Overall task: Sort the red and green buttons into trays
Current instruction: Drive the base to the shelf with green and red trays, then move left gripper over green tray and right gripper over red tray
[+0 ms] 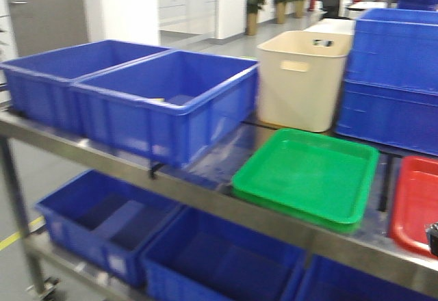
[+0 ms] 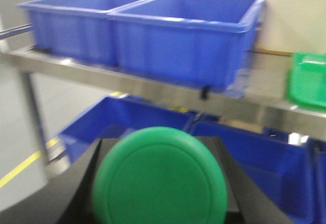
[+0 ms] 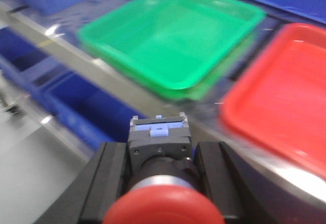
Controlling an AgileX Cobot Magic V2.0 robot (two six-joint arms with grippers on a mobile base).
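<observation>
Green first: holds green button (image 2: 159,175) tight between left gripper (image 2: 162,183) jaws, short of the steel rack (image 2: 153,89) with blue crates (image 2: 178,40) (blurry view). Holds red button (image 3: 162,203) between right gripper (image 3: 162,168) jaws, at rack edge, near green tray (image 3: 168,46) and red tray (image 3: 285,91).

warehouse-like workroom: steel rack (image 1: 205,197), blue crates (image 1: 164,102), potted plants (image 1: 254,3).

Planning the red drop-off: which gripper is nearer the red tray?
Right. The right gripper, holding the red button, hangs just short of the red tray. The left gripper, holding the green button, faces the blue crates, farther left.
</observation>
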